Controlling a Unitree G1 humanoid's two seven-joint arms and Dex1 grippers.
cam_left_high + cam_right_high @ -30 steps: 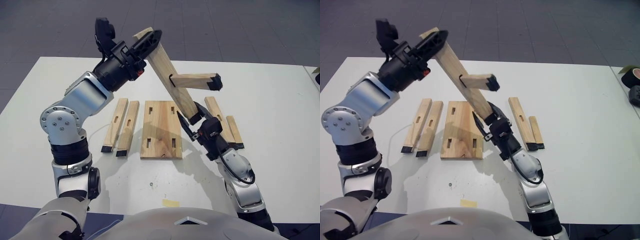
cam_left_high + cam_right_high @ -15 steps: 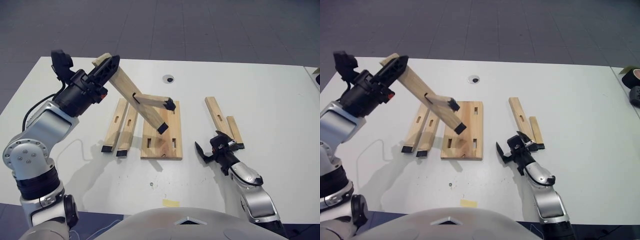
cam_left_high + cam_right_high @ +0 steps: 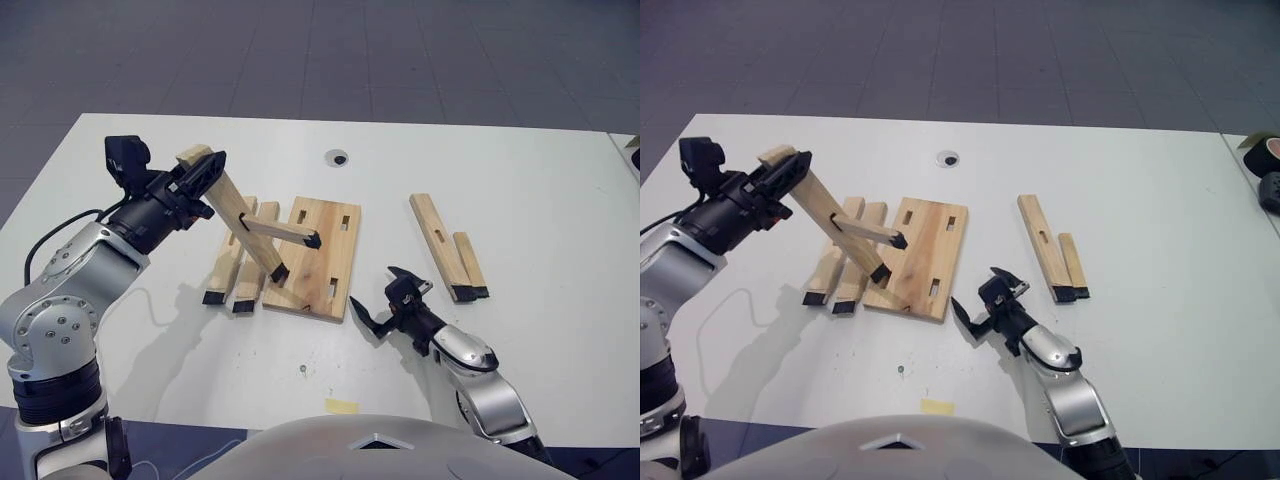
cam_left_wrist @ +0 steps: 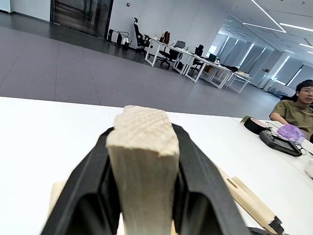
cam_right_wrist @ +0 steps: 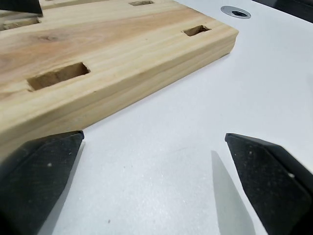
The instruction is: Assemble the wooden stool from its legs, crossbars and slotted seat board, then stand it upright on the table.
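Observation:
My left gripper (image 3: 197, 172) is shut on the top end of a wooden leg (image 3: 240, 218) that slants down toward the table, with a crossbar (image 3: 282, 232) plugged into its side. Its black-capped foot hangs by the left edge of the slotted seat board (image 3: 320, 262), which lies flat and skewed. In the left wrist view the black fingers (image 4: 95, 176) clamp the leg's end (image 4: 142, 156). My right gripper (image 3: 373, 288) is open, low on the table just off the board's near right corner (image 5: 102, 63). Two loose legs (image 3: 232, 268) lie left of the board.
Another leg (image 3: 438, 238) and a short crossbar (image 3: 468, 266) lie to the right of the board. A round grommet (image 3: 338, 157) sits in the table behind it. A yellow tape scrap (image 3: 340, 406) lies near the front edge. Dark objects (image 3: 1270, 170) sit at the far right.
My right gripper let go of the leg's lower end, dropped to the table and moved left toward the board. The left arm lowered the leg and crossbar. The seat board has turned askew.

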